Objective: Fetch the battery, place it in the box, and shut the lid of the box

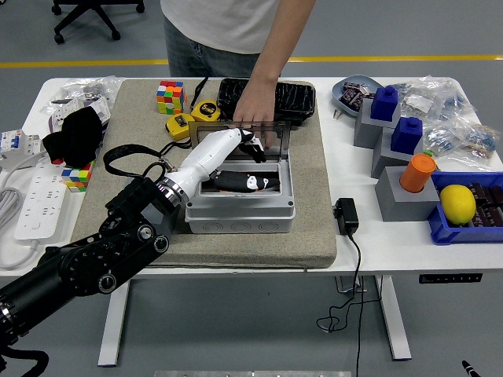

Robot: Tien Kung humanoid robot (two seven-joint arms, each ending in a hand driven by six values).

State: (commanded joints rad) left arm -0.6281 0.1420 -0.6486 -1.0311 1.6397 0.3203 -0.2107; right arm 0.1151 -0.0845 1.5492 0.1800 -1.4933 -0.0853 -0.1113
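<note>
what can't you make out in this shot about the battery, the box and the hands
- Battery: not identifiable in the head view; the left hand covers part of the box interior.
- Lid: the person's hand overlaps its top edge.
- Right hand: outside the frame.

A robotics lab or test workshop was indicated. A white height-adjustable counter (393,243) was set on a grey floor marked with a yellow line (393,58) across the top of the frame. An office chair base (88,17) was seen at upper left. Assorted test props were laid out: puzzle cubes (170,96), a power strip (31,206) at left, and printed blocks (393,126) at right.
</note>
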